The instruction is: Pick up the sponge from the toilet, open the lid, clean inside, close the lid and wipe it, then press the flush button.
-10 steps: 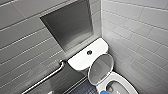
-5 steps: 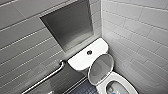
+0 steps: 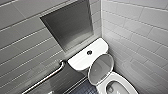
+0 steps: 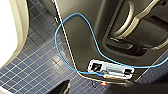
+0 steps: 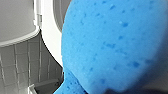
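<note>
The white toilet stands in the corner of the tiled room. Its lid is raised and leans back toward the tank. Below it the seat ring and open bowl show at the lower edge of the head view. The dark flush button sits on the flat tank top. In the right wrist view the blue sponge looms very close, with my right gripper shut on it and white toilet ceramic behind. My left gripper is open and holds nothing.
A metal grab bar runs along the left wall beside the tank. A framed mirror hangs on the wall above it. The left wrist view looks down on blue floor tiles, the robot's dark base and a blue cable.
</note>
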Controlling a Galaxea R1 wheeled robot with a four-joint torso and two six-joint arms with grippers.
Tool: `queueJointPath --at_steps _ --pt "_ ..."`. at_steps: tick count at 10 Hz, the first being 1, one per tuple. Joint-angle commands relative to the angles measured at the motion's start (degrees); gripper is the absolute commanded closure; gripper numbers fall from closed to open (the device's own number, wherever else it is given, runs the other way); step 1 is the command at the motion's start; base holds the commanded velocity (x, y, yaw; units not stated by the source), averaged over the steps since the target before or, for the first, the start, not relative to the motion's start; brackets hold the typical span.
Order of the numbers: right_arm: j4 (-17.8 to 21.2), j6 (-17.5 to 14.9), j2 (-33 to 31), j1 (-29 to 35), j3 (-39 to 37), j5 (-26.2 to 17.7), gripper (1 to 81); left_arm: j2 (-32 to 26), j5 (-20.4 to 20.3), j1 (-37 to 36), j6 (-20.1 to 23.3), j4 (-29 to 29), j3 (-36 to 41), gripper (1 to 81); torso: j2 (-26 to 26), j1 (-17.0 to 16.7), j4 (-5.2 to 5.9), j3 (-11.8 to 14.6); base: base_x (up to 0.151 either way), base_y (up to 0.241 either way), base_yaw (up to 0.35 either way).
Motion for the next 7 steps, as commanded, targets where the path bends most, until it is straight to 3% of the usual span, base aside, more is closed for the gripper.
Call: queueJointPath --at_steps 1,7 --pt "0.05 -0.14 -5.36 -3.16 5.61 2.51 81.1 -1.07 2.81 1.61 0.18 0.77 -0.69 1.0 0.00 0.00 0.00 0.00 0.000 0.000 0.000" --pt "1.64 -0.84 -13.27 -14.41 14.22 19.30 81.1 -1.42 2.73 1.52 0.18 0.85 -0.69 1.0 0.00 0.00 0.00 0.00 0.000 0.000 0.000"
